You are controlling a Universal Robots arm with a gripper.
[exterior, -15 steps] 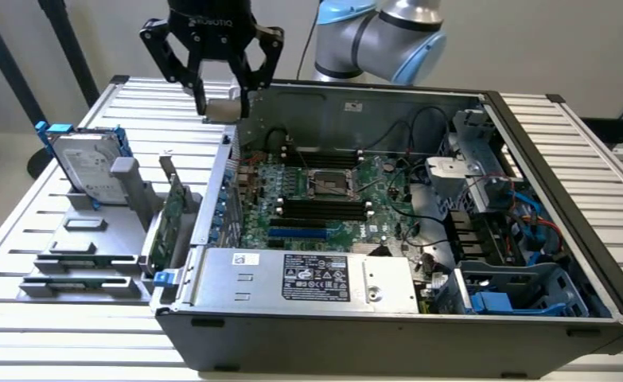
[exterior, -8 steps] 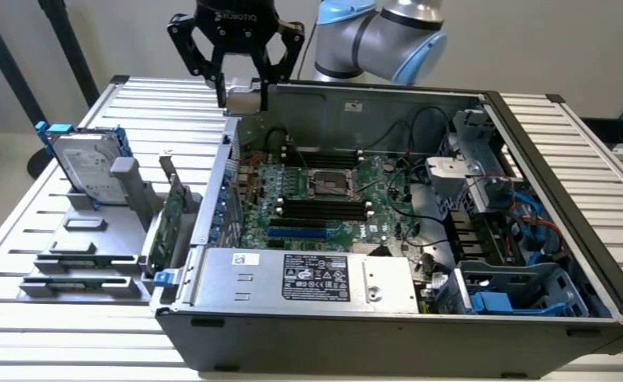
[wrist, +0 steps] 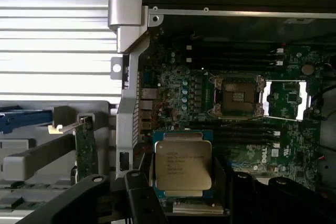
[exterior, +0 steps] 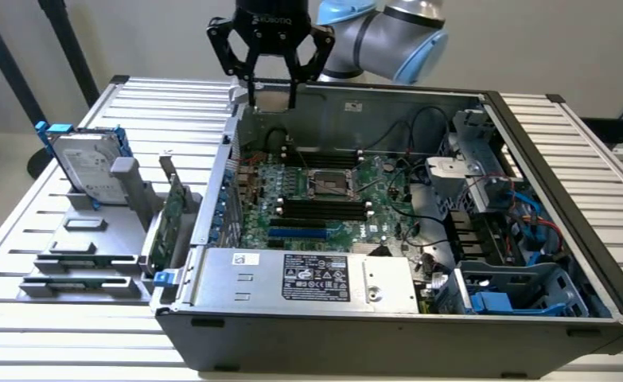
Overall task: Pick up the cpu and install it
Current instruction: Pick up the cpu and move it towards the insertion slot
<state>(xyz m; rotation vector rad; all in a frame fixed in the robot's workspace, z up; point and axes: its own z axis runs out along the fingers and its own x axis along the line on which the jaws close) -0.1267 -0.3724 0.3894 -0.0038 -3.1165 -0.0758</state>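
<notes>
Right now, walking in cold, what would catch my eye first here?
The small flat square silver chip, gripped in the robot's black jaws over the far edge of the open grey computer case. Inside the case lies the green motherboard, with its empty square socket in the middle.

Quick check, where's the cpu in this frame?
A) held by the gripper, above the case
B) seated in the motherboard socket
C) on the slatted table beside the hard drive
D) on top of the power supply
A: the gripper holds the cpu over the rear edge of the case, and the motherboard socket is empty.
</notes>
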